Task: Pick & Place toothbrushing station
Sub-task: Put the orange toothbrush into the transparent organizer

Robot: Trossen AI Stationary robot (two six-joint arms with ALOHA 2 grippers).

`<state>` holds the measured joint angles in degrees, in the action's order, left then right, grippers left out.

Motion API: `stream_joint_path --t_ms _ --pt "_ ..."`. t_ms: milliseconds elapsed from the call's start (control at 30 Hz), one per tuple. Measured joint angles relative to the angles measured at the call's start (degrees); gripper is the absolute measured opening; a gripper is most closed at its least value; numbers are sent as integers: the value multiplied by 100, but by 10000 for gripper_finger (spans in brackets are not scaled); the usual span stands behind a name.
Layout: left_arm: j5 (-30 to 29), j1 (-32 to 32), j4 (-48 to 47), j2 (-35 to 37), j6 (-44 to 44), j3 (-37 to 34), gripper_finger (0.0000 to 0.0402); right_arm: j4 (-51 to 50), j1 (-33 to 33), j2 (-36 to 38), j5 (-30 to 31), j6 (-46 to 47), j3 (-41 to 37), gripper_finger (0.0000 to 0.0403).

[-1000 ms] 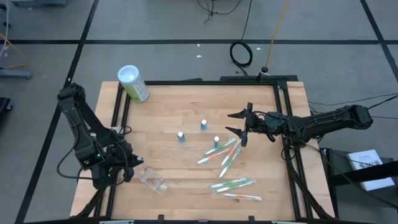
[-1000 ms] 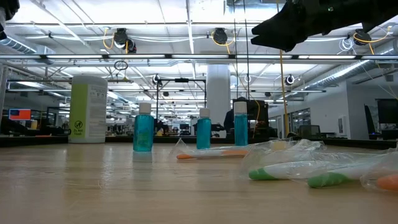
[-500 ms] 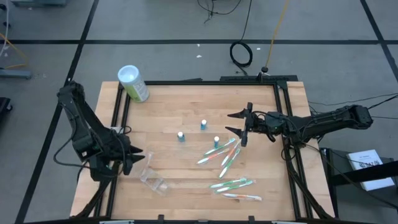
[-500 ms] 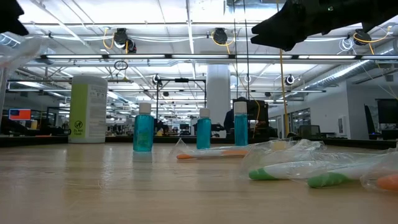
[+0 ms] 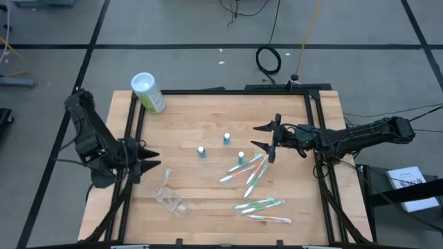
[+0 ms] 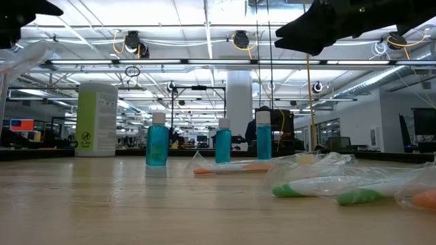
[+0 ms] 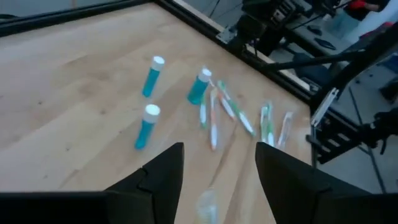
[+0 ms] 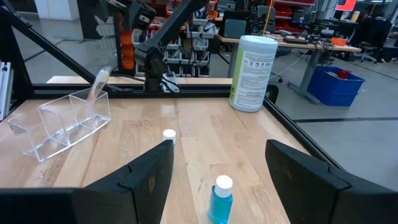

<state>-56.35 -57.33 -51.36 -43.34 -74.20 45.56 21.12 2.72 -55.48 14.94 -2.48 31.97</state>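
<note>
Three blue tubes with white caps [image 5: 201,151] [image 5: 226,139] [image 5: 241,158] stand upright mid-table. Several white toothbrushes in clear wrappers, with green or orange accents [image 5: 246,169] [image 5: 261,205], lie flat to their right and near side. The clear plastic holder [image 5: 169,197] lies near the front left and also shows in the right wrist view [image 8: 59,127]. My left gripper [image 5: 150,159] is open and empty at the table's left edge, pointing right, above the wood. My right gripper [image 5: 267,140] is open and empty above the toothbrushes' far ends.
A large green canister with a white lid [image 5: 149,92] stands at the far left corner. A black metal frame [image 5: 315,124] runs along the table's edges. Bare wood lies between the canister and the tubes.
My left gripper has moved from the near left corner, beside the holder, toward the far edge along the table's left side, and has turned to point toward the table's right. My right arm has kept still.
</note>
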Motion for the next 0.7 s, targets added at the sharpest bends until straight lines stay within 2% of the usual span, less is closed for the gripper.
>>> stream_joint_path --t_ms 67,133,200,267,333,500,633,700 --pt "233 161 568 -139 362 0 202 2 0 0 0 -17 0 247" --pt "629 365 1477 -370 1123 0 204 2 0 0 0 -17 0 247" --pt "1263 601 2359 -709 2016 2 204 15 0 0 0 -17 0 247" --pt "1911 855 2867 -1107 2541 4 202 39 0 0 0 -17 0 247" --pt "2361 1117 2935 -1472 2473 4 196 43 1 0 0 -17 0 247" --pt "3152 1673 2651 -2244 1644 2 176 42 0 0 0 -17 0 247" --pt "4159 2073 2661 -2474 1510 2 163 44 2 0 0 -17 0 247" --pt "4464 2199 2638 -2502 1301 2 157 44 0 0 0 -16 0 247"
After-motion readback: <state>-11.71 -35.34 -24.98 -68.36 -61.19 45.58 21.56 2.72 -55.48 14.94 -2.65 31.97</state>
